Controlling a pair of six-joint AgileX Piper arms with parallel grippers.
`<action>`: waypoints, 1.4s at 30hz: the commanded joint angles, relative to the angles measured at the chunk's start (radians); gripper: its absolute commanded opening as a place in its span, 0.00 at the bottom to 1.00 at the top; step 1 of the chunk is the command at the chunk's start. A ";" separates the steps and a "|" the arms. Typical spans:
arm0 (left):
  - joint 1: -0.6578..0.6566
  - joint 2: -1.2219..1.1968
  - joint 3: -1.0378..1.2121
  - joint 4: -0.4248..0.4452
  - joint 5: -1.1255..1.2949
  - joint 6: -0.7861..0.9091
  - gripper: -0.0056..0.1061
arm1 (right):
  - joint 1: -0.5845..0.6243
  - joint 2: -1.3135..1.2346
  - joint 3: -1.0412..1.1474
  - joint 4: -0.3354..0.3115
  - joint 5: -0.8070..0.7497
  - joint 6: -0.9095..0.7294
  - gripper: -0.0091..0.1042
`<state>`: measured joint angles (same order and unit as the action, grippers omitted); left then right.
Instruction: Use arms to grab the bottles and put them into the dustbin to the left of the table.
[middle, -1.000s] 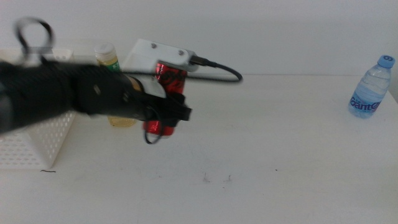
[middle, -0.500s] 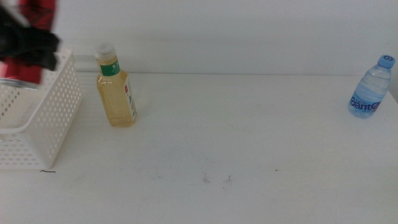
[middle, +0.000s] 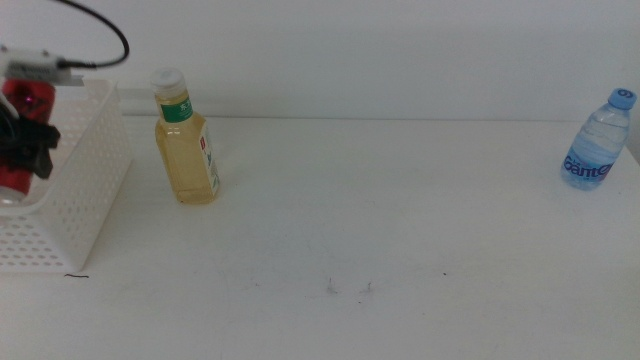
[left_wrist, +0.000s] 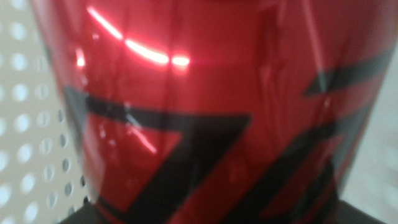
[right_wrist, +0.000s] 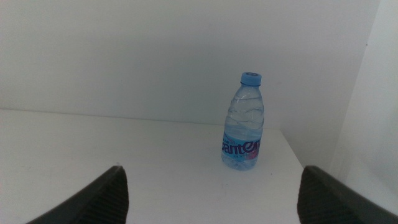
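- At the far left edge of the middle view the left gripper (middle: 30, 150) is clamped on the red can (middle: 22, 110), holding it nearly level over the dustbin (middle: 85, 200).
- The left wrist view is filled with red metal, perforated basket wall just beside it: the can's long axis lies nearly level, with the bin directly below, so I'd say the drop is straight down.
- The yellow bottle (middle: 187, 140) stands upright just right of the dustbin, closest to the left arm.
- The water bottle (middle: 597, 140) stands at the far right edge of the table (middle: 400, 220).
- The right gripper (right_wrist: 211, 193) is spread wide, empty, facing that bottle.
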<state>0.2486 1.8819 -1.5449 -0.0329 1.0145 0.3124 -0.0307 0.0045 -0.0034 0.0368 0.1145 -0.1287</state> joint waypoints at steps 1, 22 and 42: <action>0.001 0.027 -0.015 0.033 -0.049 -0.002 0.03 | -0.007 -0.005 0.003 -0.008 -0.007 -0.003 0.88; -0.001 -0.030 -0.013 -0.008 0.002 -0.023 0.89 | -0.007 -0.005 0.003 -0.008 -0.007 -0.003 0.88; -0.357 -1.105 0.993 -0.239 -0.835 0.012 0.89 | -0.007 -0.005 0.003 -0.008 -0.007 -0.003 0.88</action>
<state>-0.0794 0.8229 -0.6499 -0.2554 0.3197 0.3337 -0.0307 0.0045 -0.0034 0.0368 0.1145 -0.1287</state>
